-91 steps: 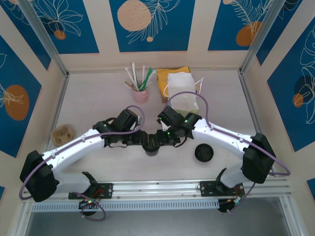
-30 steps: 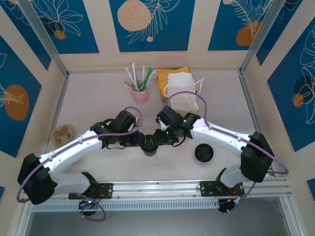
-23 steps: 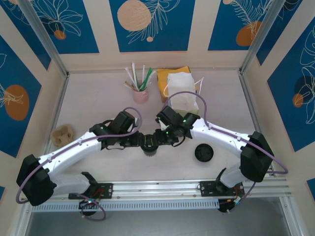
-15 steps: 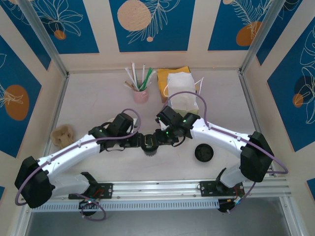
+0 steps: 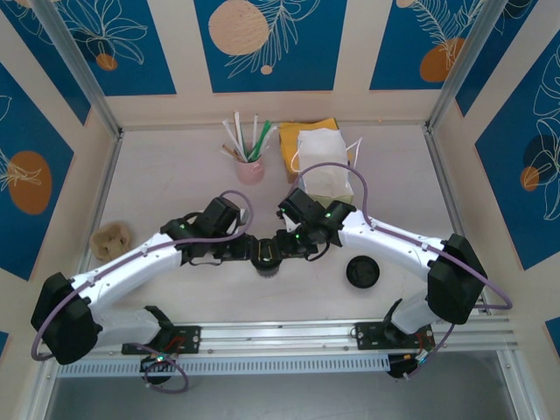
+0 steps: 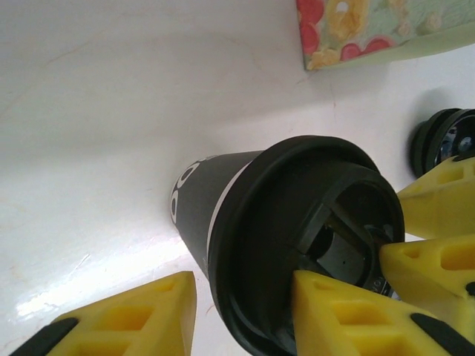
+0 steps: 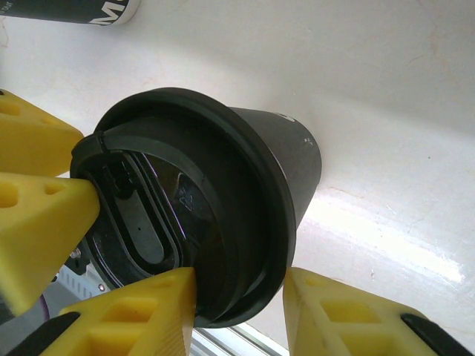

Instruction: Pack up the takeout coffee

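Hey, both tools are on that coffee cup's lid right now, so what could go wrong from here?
1. The left tool and the right tool crowd the same black lid from opposite sides, with little room between them; they could collide.
2. The takeout coffee cup stands free on the table; uneven pressure on the lid could tip it or leave the lid crooked.
3. The paper bag stands just behind the right arm, so a lift toward it might knock it over.

Left arm: stretched inward over the bench, wrist low.
Left hand (image 5: 248,252): fingers parted.
Right arm: mirrors it.
Right hand (image 5: 280,247): fingers apart, tips facing the left's.
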